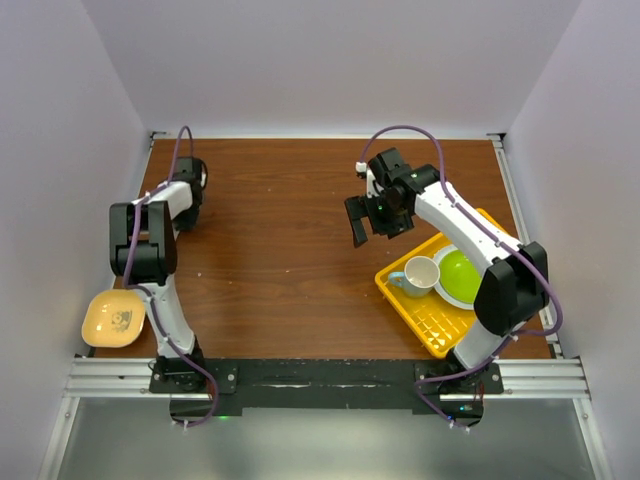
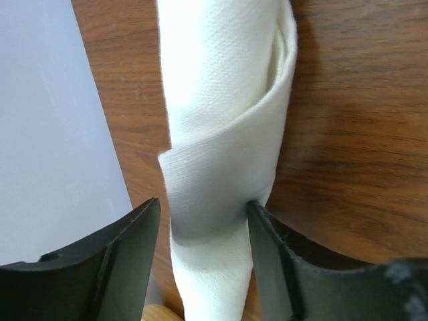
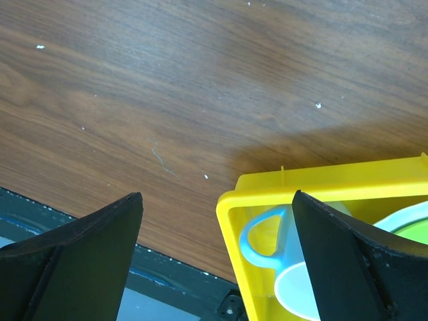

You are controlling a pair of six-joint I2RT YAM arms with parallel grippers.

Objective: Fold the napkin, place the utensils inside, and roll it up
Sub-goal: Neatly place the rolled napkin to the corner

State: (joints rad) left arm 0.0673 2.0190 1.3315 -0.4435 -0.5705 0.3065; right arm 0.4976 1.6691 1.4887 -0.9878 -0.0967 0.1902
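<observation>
Your left hand (image 2: 202, 210) sits apart astride the rolled napkin (image 2: 224, 120), right hand (image 3: 217, 197) apart too; retreating may snag the flap, unrolling it.

From above I had bright, soft, even light, with only faint shadows on the table (image 1: 280, 200). Up close, the napkin (image 2: 221, 100) cast a dark shadow on the wood beside it, and the fingers (image 3: 80, 261) of the left gripper looked slightly blurred.

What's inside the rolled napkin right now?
Only overlapping cloth layers of the napkin show, lying on the table. Anything rolled inside is covered, so I cannot tell.
</observation>
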